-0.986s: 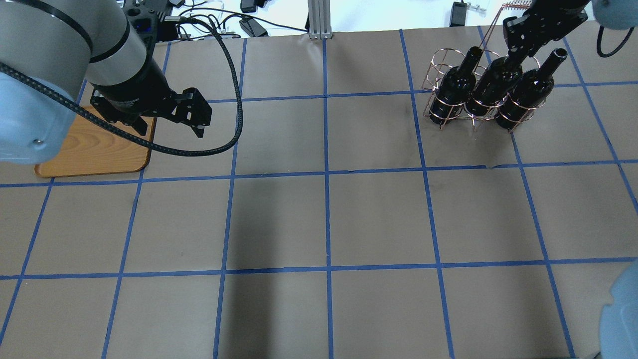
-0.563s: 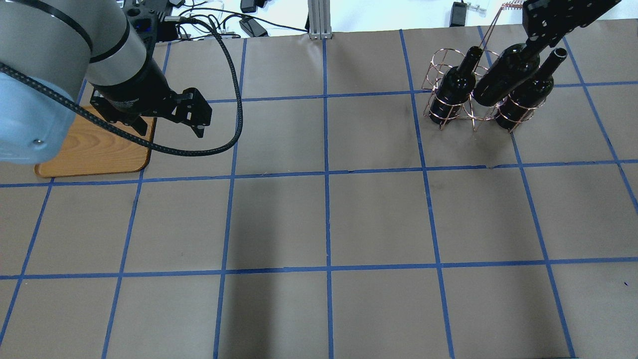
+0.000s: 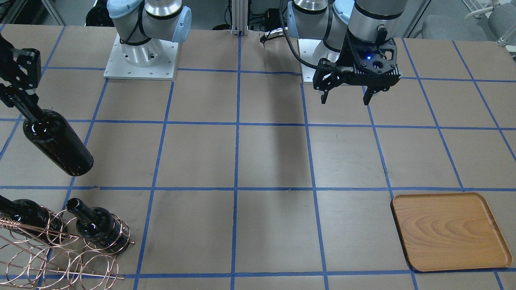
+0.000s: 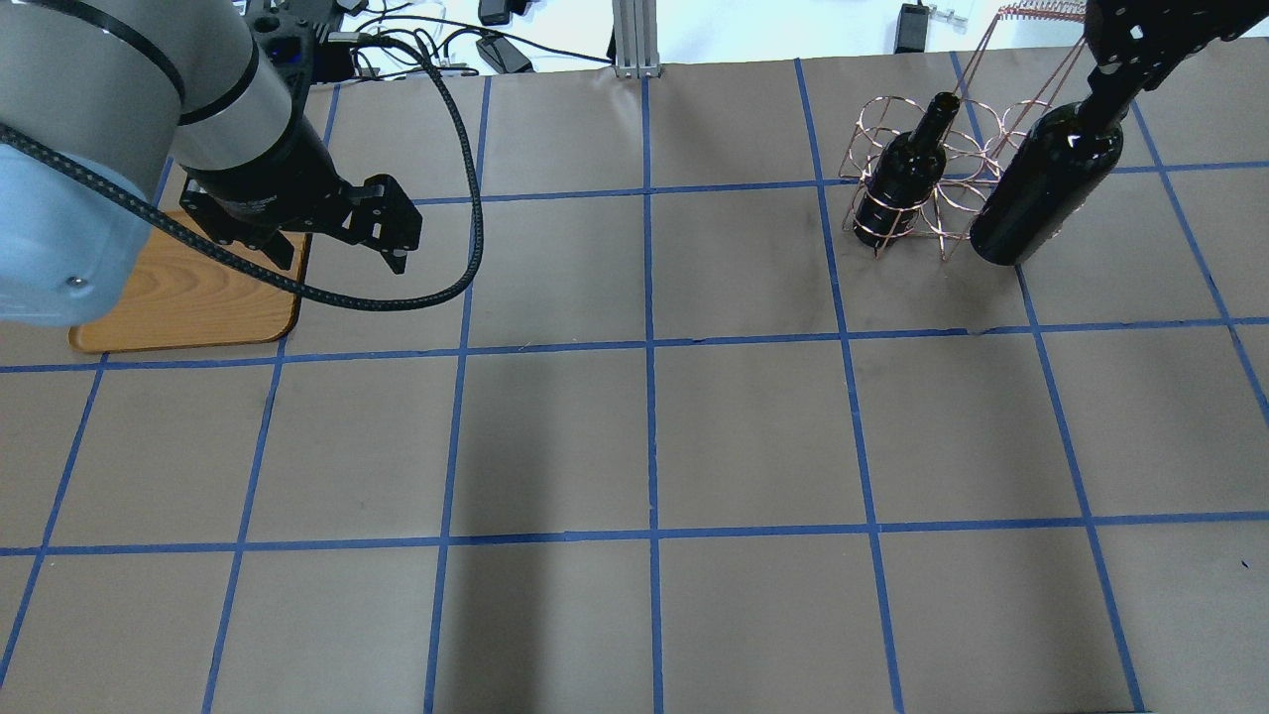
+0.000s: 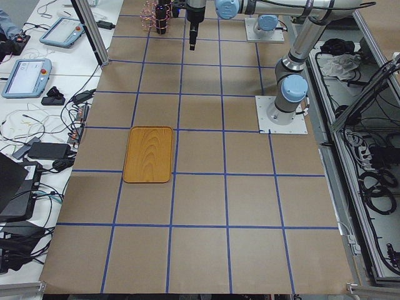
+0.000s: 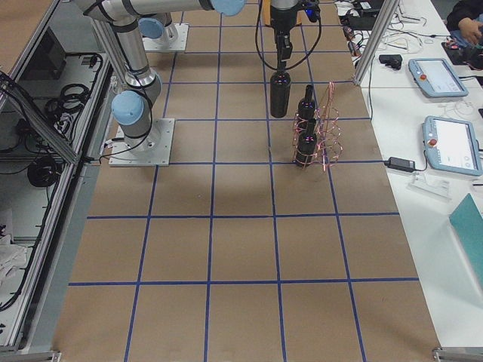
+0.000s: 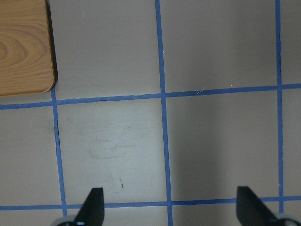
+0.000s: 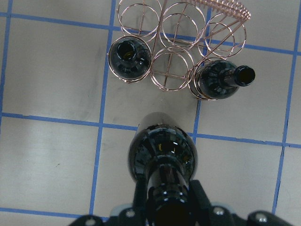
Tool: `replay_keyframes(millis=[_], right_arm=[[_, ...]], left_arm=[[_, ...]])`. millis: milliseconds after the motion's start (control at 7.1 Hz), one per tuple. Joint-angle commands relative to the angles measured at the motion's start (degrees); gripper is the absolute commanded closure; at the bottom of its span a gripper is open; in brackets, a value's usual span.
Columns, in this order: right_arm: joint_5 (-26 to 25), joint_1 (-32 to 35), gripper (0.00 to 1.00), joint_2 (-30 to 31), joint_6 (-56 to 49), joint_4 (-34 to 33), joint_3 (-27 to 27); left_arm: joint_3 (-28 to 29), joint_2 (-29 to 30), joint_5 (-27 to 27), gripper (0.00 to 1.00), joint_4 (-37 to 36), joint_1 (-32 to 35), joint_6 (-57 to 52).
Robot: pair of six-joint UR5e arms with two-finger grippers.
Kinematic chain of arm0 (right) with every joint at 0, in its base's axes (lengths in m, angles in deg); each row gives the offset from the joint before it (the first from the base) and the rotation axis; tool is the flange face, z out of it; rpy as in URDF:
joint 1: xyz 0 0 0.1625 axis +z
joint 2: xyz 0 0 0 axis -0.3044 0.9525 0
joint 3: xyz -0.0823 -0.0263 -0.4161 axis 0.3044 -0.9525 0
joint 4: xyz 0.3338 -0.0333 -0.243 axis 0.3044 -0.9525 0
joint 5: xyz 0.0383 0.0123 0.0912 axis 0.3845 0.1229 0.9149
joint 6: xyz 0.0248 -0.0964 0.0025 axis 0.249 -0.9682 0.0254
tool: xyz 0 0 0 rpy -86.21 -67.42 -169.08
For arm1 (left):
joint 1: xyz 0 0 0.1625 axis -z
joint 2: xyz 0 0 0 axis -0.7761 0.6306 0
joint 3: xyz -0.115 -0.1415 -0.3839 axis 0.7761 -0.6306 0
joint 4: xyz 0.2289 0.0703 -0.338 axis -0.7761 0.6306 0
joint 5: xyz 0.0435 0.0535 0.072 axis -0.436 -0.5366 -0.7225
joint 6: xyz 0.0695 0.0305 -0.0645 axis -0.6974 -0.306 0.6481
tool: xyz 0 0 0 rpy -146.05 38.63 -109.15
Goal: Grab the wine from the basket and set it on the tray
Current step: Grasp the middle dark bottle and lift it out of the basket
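Observation:
My right gripper (image 4: 1108, 79) is shut on the neck of a black wine bottle (image 4: 1046, 183), which hangs upright, clear of the copper wire basket (image 4: 954, 201). It also shows in the front view (image 3: 56, 145) and the right wrist view (image 8: 162, 153). Two more bottles (image 8: 129, 59) (image 8: 218, 82) stand in the basket (image 8: 171, 70). My left gripper (image 4: 392, 236) is open and empty, hovering beside the wooden tray (image 4: 188, 297). The tray's corner shows in the left wrist view (image 7: 23, 47).
Cables and power bricks (image 4: 446, 50) and an aluminium post (image 4: 634, 40) lie past the table's far edge. The two arm bases (image 3: 141, 56) stand at the robot side. The table (image 4: 654, 436) is brown paper with a blue tape grid.
My right gripper has lifted the middle bottle up out of the basket and carried it to the right. The left arm has not moved.

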Motion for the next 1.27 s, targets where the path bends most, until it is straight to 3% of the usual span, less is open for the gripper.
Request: replay_keyframes(millis=[0,563,1127], right_arm=[[1.54,4.48,1.0,-0.1,2.94,3.28,0.08],[1.64,19.77,1.0,-6.24,20.59,-3.81,0.17],[1.02,29.72,1.0,-11.08,32.37,-9.63,0.26]], left_arm=[[0.0,0.0,-0.06,0.0,0.0,-0.03,0.02],[0.0,-0.17,0.03,0.0,0.0,-0.03,-0.07],[-0.26,-0.17,0.12,0.0,-0.09,-0.03,-0.07]])
